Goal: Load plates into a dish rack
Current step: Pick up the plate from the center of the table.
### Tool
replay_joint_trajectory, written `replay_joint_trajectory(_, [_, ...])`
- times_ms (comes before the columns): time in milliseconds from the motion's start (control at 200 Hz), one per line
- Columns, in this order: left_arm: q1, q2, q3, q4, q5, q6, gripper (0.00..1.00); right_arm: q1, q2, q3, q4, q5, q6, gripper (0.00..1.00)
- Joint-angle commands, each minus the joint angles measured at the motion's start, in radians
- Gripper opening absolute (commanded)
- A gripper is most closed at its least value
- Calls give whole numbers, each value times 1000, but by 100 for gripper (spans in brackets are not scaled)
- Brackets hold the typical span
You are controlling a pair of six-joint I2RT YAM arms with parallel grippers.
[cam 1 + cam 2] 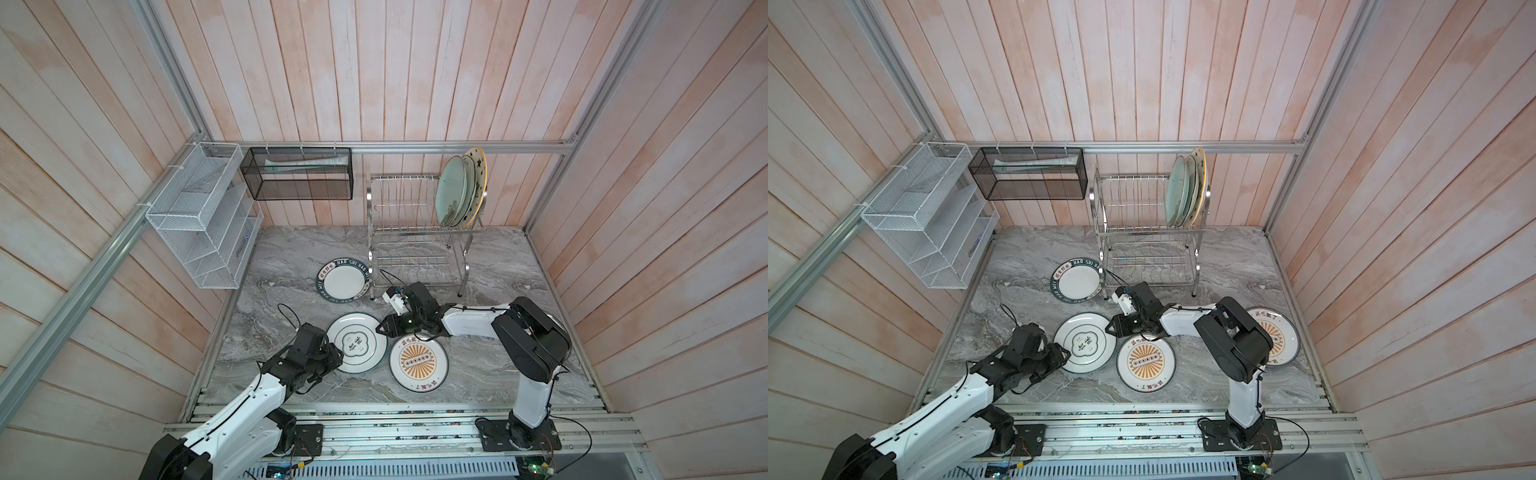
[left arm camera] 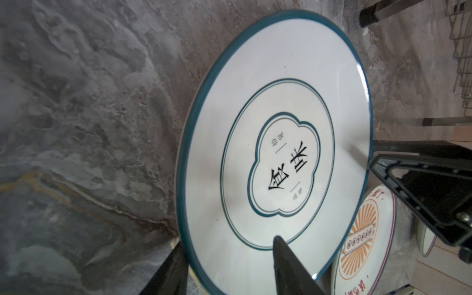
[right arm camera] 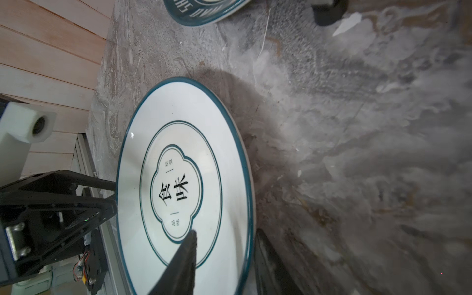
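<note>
The green quatrefoil plate (image 1: 357,341) (image 2: 281,127) (image 3: 178,153) lies at mid-table. My left gripper (image 1: 336,353) (image 2: 227,242) is half open around its near-left rim, one finger on top and one beneath. At the opposite, far-right rim my right gripper (image 1: 380,328) (image 3: 226,232) is closing the same way. A green-lettered plate (image 1: 344,281) lies flat beside the dish rack (image 1: 399,195). An orange sunburst plate (image 1: 418,362) lies to the right of the quatrefoil one. Another sunburst plate (image 1: 1277,336) shows behind the right arm. Three plates (image 1: 451,191) stand upright at the right end of the rack's upper tier.
A white mesh organizer (image 1: 199,216) hangs on the left wall and a black mesh basket (image 1: 299,174) on the back rail. The right arm (image 1: 528,336) reaches leftwards across the table in front of the rack's feet. Wooden walls close in three sides.
</note>
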Motion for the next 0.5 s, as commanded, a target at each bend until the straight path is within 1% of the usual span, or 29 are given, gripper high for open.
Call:
replay_joint_trajectory(0, [4,-15,-6,-7,-27,-8,54,36,32,41,11,-57,24,38])
replay_joint_trajectory(120, [3,-10,-4,-26,-44,-8,54,49,53,62,27,-70,44,38])
replay_joint_trajectory(495, [3,-1,-11,-18,-44,-6,54,51,92,78,69,-101,100,36])
